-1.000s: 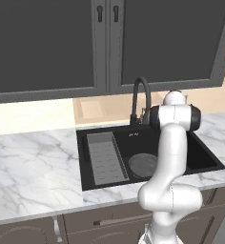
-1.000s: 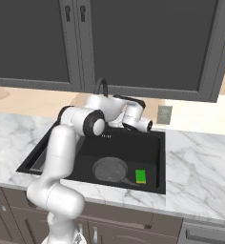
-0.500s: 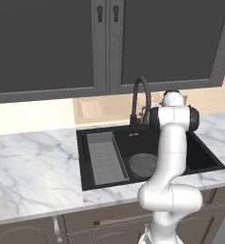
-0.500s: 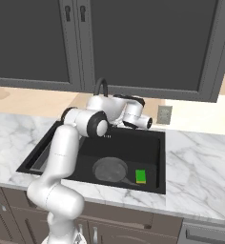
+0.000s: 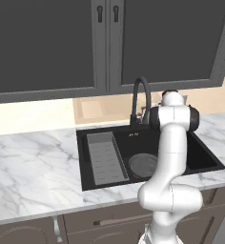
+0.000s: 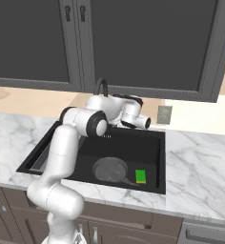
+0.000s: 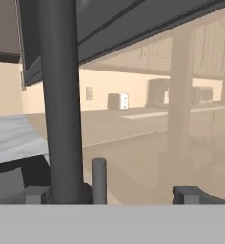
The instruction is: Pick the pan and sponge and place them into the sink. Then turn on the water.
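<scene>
Dark cabinet doors (image 5: 47, 45) hang above a white marble counter (image 5: 33, 162), largest things in both base views. Sunk in the counter, the black sink (image 6: 148, 143) holds the ribbed grey tray (image 5: 105, 157) at its left end. The round pan (image 6: 109, 170) lies flat on the basin floor, and the green sponge (image 6: 141, 176) sits just beside it on the right; the left base view shows the pan (image 5: 142, 164) partly behind the white arm, which hides the sponge there. The black gooseneck faucet (image 5: 141, 95) rises at the sink's back edge. The gripper (image 7: 112, 193) sits low at the faucet, its fingers spread wide and holding nothing. The hand view puts the faucet's dark column (image 7: 59, 95) close by the left fingertip, with a small upright lever (image 7: 99, 180) between the tips. A wall outlet (image 6: 164, 115) sits right of the sink; no writing can be read
</scene>
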